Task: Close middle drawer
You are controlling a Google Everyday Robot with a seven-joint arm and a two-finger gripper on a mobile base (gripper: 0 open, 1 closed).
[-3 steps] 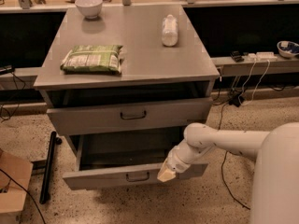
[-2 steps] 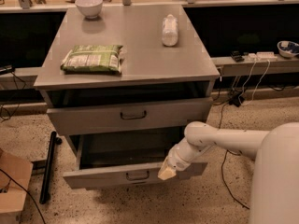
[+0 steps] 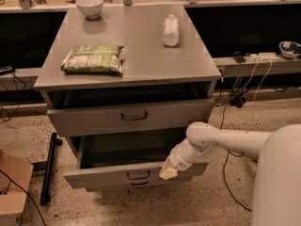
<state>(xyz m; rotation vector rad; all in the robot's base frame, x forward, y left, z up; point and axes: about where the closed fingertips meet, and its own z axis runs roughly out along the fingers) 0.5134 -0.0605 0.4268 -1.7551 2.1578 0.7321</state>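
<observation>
**Middle drawer stands open, tool at its front**

The wide grey metal middle drawer [image 3: 108,175] with the low flat front is pulled far out of the grey metal bench [image 3: 141,46], and its deep plain tray is open to view. The cream-tipped tool [image 3: 168,171] of the white robot arm [image 3: 221,140] touches the upper edge of this front, to the right of the small dark handle [image 3: 138,175]. The tool is closed.

Compared with one second ago, the drawer front seems a little nearer to the bench body, and the tool has moved a little with it. The change is small.

The grey upper drawer [image 3: 131,117] with the taller front is slightly out. On the bench top lie a green snack packet [image 3: 94,59], a white bottle [image 3: 171,30] on its side and a white bowl [image 3: 89,4], all as before.
</observation>
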